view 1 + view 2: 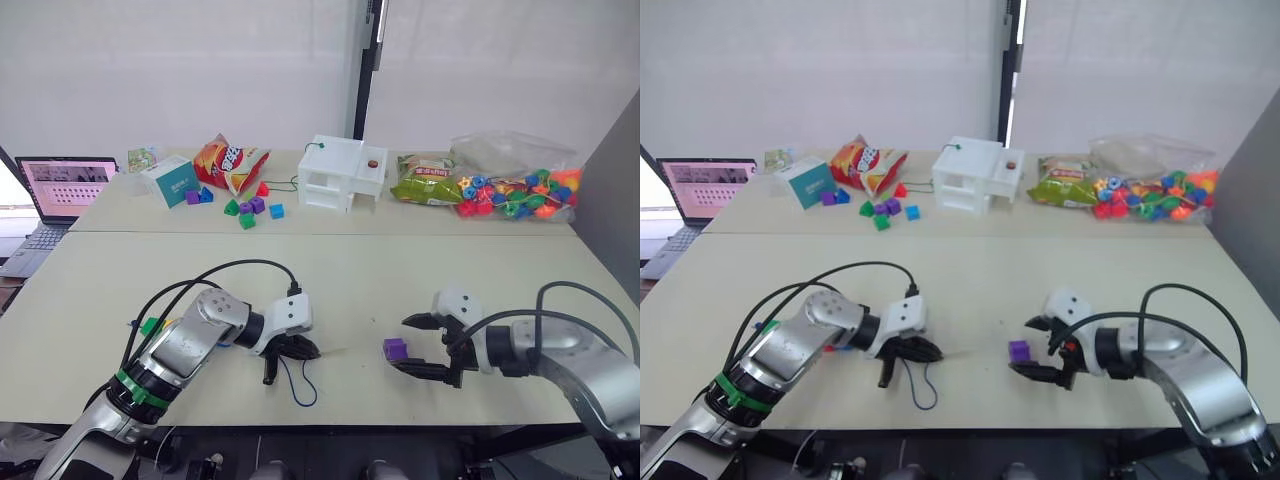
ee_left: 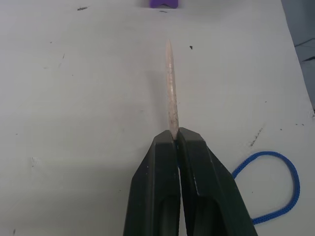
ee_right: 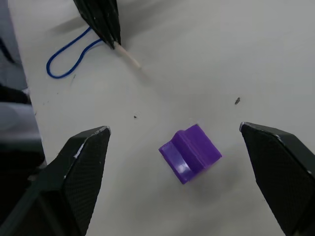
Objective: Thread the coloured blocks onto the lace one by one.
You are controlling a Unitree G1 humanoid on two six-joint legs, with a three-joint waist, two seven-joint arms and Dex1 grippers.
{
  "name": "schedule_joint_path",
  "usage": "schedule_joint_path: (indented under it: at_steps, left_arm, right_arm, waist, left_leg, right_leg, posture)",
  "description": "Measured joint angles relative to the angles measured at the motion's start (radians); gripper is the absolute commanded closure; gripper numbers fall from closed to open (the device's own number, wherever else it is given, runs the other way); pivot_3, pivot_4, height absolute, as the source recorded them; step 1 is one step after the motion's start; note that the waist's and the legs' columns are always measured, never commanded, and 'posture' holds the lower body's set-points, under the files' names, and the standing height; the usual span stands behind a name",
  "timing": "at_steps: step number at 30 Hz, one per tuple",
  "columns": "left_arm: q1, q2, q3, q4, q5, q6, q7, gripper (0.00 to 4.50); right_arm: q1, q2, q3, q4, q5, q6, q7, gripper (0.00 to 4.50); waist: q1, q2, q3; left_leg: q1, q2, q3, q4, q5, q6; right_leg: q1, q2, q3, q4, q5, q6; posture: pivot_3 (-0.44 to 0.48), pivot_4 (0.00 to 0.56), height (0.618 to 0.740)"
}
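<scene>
The left gripper (image 2: 176, 135) pinches the lace (image 2: 171, 88) by its pale tip, pointing toward what looks like the purple block (image 2: 165, 3).

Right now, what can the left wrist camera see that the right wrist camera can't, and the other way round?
Left wrist view: the left hand from behind, shut on the lace's pale tip. Right wrist view: the right hand's two open fingers on either side of the whole purple block, not touching it. Both share the blue lace looped on the table, the tip, and the purple block.
</scene>
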Motion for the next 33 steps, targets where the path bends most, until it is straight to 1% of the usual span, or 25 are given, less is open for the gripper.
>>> schedule_joint_path:
  at_steps: [3, 5, 10, 11, 13, 19, 20, 22, 27, 30, 33]
  left_arm:
    - [0.003, 0.000, -0.004, -0.017, 0.000, 0.018, 0.002, 4.50]
    - [0.008, 0.003, -0.004, -0.025, 0.000, 0.026, 0.007, 4.50]
    - [0.021, 0.002, -0.012, -0.055, 0.000, 0.044, 0.012, 4.50]
    - [0.021, 0.002, -0.012, -0.059, 0.000, 0.044, 0.013, 4.50]
    - [0.021, 0.002, -0.016, -0.065, 0.000, 0.048, 0.016, 4.50]
    - [0.008, -0.028, -0.051, -0.082, 0.000, 0.091, 0.038, 4.50]
    - [0.003, -0.031, -0.054, -0.085, 0.000, 0.100, 0.040, 4.50]
    - [-0.014, -0.042, -0.065, -0.091, 0.000, 0.130, 0.051, 4.50]
    - [-0.102, -0.093, -0.113, -0.089, 0.003, 0.240, 0.091, 4.50]
    - [-0.134, -0.083, -0.145, -0.084, 0.010, 0.282, 0.094, 4.50]
    - [-0.145, -0.080, -0.166, -0.072, 0.017, 0.283, 0.094, 4.50]
  right_arm:
    - [-0.050, -0.007, 0.083, 0.139, -0.083, -0.160, 0.090, 0.05]
    - [-0.090, 0.007, 0.128, 0.220, -0.129, -0.244, 0.129, 0.05]
    - [-0.160, 0.050, 0.184, 0.358, -0.200, -0.386, 0.182, 0.05]
    - [-0.162, 0.057, 0.186, 0.372, -0.204, -0.397, 0.186, 0.28]
    - [-0.165, 0.071, 0.187, 0.398, -0.210, -0.423, 0.195, 0.88]
    - [-0.158, 0.095, 0.179, 0.410, -0.210, -0.435, 0.193, 2.95]
    - [-0.156, 0.097, 0.177, 0.408, -0.210, -0.434, 0.191, 3.11]
    - [-0.143, 0.100, 0.167, 0.399, -0.210, -0.428, 0.177, 3.13]
    - [-0.085, 0.103, 0.151, 0.289, -0.211, -0.369, 0.132, 3.13]
    - [-0.067, 0.101, 0.155, 0.240, -0.222, -0.344, 0.122, 3.13]
    - [-0.063, 0.095, 0.159, 0.210, -0.234, -0.333, 0.121, 3.13]
  waist:
    - [0.004, 0.000, 0.000]
    - [0.003, 0.000, 0.000]
    - [0.008, 0.000, 0.000]
    - [0.009, 0.000, 0.000]
    - [0.011, 0.000, 0.000]
    - [0.015, 0.000, 0.000]
    - [0.015, 0.000, 0.000]
    - [0.016, 0.000, 0.000]
    - [0.021, 0.000, 0.000]
    - [0.020, 0.000, 0.000]
    - [0.021, 0.000, 0.000]
  left_leg:
    - [0.000, 0.000, 0.000, 0.000, 0.000, 0.000]
    - [-0.001, 0.000, 0.000, 0.001, 0.000, 0.000]
    - [-0.001, 0.000, 0.000, 0.002, 0.000, 0.000]
    - [-0.001, 0.000, 0.000, 0.002, 0.000, 0.000]
    - [-0.001, 0.000, 0.000, 0.002, 0.000, 0.000]
    - [-0.001, 0.000, -0.001, 0.004, 0.000, 0.000]
    - [-0.001, 0.000, -0.001, 0.005, 0.000, 0.000]
    - [-0.001, 0.000, -0.001, 0.006, 0.000, 0.000]
    - [-0.001, 0.000, -0.002, 0.008, -0.001, 0.001]
    - [-0.001, 0.000, -0.002, 0.008, -0.001, 0.001]
    - [-0.001, 0.000, -0.002, 0.008, -0.001, 0.001]
  right_leg:
    - [0.000, 0.000, 0.000, 0.000, 0.000, 0.000]
    - [0.000, 0.000, 0.000, 0.000, 0.000, 0.000]
    - [-0.001, -0.001, 0.000, 0.001, 0.000, 0.000]
    - [-0.001, -0.001, 0.000, 0.001, 0.000, 0.000]
    - [-0.001, -0.001, 0.000, 0.001, 0.000, 0.000]
    - [0.000, -0.001, 0.000, 0.003, 0.000, 0.000]
    - [0.000, -0.001, 0.000, 0.003, 0.000, 0.000]
    - [0.001, -0.001, 0.000, 0.004, 0.000, 0.000]
    - [0.001, 0.000, 0.000, 0.005, 0.000, 0.000]
    - [0.001, 0.000, 0.000, 0.005, 0.000, 0.000]
    - [0.001, 0.000, 0.000, 0.004, 0.000, 0.000]
  posture:
    - [0.000, 0.150, 0.740]
    - [0.000, 0.150, 0.740]
    - [0.000, 0.150, 0.740]
    - [0.000, 0.150, 0.740]
    - [0.000, 0.150, 0.740]
    - [0.000, 0.150, 0.740]
    - [0.000, 0.150, 0.740]
    - [0.000, 0.150, 0.740]
    - [0.000, 0.150, 0.740]
    - [0.000, 0.150, 0.740]
    - [0.000, 0.150, 0.740]
